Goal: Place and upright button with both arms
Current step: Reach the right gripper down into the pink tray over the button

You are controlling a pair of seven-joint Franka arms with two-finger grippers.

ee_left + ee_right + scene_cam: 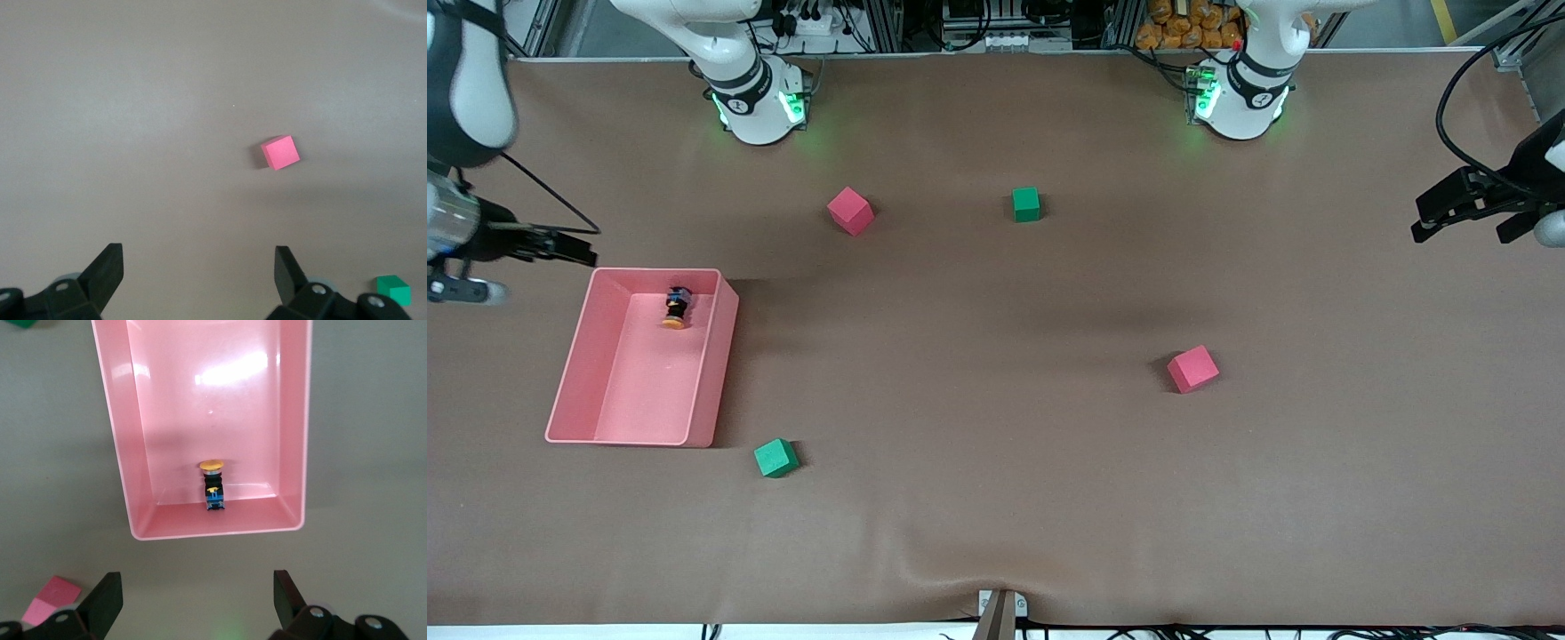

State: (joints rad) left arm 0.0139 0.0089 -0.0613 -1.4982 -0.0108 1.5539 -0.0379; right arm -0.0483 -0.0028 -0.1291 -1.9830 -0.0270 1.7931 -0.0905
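Two black two-finger grippers up in the air, both with jaws spread wide and holding nothing. Right gripper (193,597) hanging just off the pink rectangular plastic bin (720,356) at the right arm's end of the table; left gripper (197,273) waiting high over bare brown table (996,498) at the left arm's end, a pink foam cube (280,152) well off to the side.

Tiny orange-capped push-button with black-and-blue body (676,308) lying on its side inside the bin, close against the end wall farther from the front camera, cap pointing toward that camera.

Judged as the opening step: nothing grasped, button not yet upright. Next move likely for the right gripper: over the bin, down between the walls, closing across the narrow body. Little room beside the end wall, so careful finger alignment needed.
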